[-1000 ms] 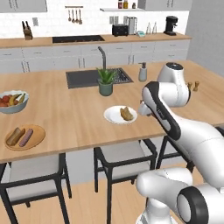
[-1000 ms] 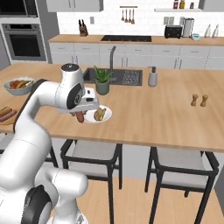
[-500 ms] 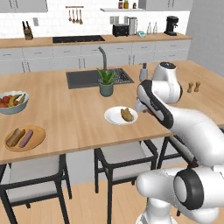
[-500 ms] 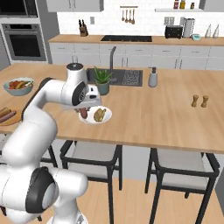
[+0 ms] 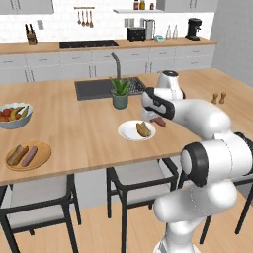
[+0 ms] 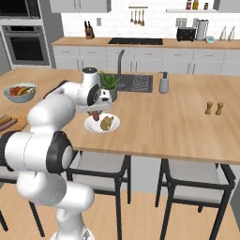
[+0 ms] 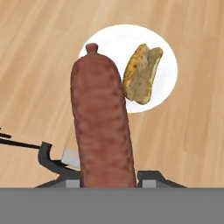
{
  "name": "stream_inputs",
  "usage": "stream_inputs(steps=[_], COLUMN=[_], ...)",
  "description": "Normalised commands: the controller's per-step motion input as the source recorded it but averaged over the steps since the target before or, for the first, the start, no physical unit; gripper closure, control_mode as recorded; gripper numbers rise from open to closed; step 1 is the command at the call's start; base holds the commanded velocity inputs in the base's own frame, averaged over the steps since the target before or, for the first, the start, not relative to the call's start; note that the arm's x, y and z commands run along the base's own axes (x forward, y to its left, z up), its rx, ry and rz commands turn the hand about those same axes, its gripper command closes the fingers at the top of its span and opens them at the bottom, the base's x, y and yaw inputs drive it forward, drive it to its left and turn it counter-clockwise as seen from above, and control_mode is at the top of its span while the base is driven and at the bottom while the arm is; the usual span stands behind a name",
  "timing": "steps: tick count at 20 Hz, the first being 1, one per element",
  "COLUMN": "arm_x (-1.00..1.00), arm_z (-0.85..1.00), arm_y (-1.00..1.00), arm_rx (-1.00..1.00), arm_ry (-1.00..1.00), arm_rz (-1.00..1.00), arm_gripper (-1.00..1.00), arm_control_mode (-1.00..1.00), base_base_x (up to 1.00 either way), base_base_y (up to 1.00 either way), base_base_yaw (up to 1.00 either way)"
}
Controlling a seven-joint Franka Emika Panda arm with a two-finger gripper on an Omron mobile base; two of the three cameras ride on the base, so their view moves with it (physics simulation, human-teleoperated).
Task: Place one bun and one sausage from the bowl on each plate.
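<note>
A reddish-brown sausage (image 7: 103, 127) hangs end-down in my gripper (image 7: 109, 180), which is shut on it. Below it lies the white plate (image 7: 109, 43) with a toasted bun (image 7: 141, 73) on its right half. In the left base view the gripper (image 5: 159, 117) holds the sausage (image 5: 161, 121) just right of the white plate (image 5: 127, 131) and its bun (image 5: 143, 129). The right base view shows the sausage (image 6: 96, 115) over the plate's (image 6: 93, 126) left rim. The tan wooden plate (image 5: 43, 149) at the island's left carries a bun (image 5: 17, 154) and a sausage (image 5: 29, 156). The grey bowl is in view.
A pale bowl of fruit (image 5: 14, 114) stands behind the wooden plate. A potted plant (image 5: 119, 94) and the sink (image 5: 94, 89) lie just behind the white plate. A soap dispenser (image 6: 163, 83) and two shakers (image 6: 214, 108) stand to the right. Chairs sit under the island's near edge.
The arm has straightened and its elbow has swung. The hand has carried the sausage a little up and inward over the white plate's rim. Plates and buns have not moved.
</note>
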Motion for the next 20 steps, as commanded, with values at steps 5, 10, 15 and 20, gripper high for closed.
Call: stream_inputs(steps=[5,10,15,20], arm_x=[0.27,0.02,0.60,0.96], arm_z=[-0.56,-0.52,0.05,0.00], arm_y=[0.02,0.03,0.44,0.44], arm_rx=[0.00,0.00,0.00,-0.01], arm_ry=[0.00,-0.02,0.00,0.01], arm_rz=[0.00,0.00,0.00,0.00], arm_gripper=[1.00,1.00,1.00,1.00], arm_control_mode=[-1.00,-1.00,-1.00,-1.00], base_base_x=[0.00,0.00,0.00,0.00], base_base_y=[0.00,0.00,0.00,0.00], base_base_yaw=[0.00,0.00,0.00,0.00])
